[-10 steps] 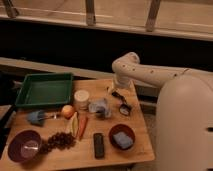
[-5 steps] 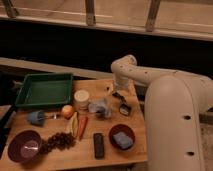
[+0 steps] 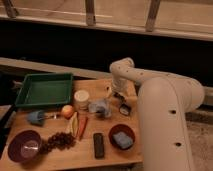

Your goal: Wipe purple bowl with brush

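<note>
Surveying the setting first: a wooden worktop [image 3: 80, 156] stands before a dark wall band, with a pale ledge running behind it and a railing with upright posts across the top of the view. The white arm [image 3: 160, 95] rises on the right, bends at its elbow above the worktop's back right corner, and points down. The gripper [image 3: 117, 95] hangs over that corner with its jaws apart, gripping nothing that can be made out. The brush [image 3: 125, 108] lies on the worktop just beside and in front of the gripper; whether the two touch cannot be told. The purple bowl [image 3: 15, 142] sits at the front left corner, well apart from the brush, at the opposite end of the surface. Between them lie several items: a crumpled pale bluish object [image 3: 100, 107], a white cylindrical container [image 3: 81, 98], a round orange fruit [image 3: 67, 111], a yellow piece [image 3: 74, 124] beside a carrot [image 3: 83, 127], and a bunch of dark grapes [image 3: 61, 140] just beside the purple bowl's right side. A green tray [image 3: 44, 75] occupies the back left, with a blue utensil [image 3: 36, 117] in front of it. Along the front edge — right of the grapes — lie a flat black bar [image 3: 99, 145] and a dark red bowl [image 3: 113, 131] holding a grey-blue sponge [image 3: 123, 140].
</note>
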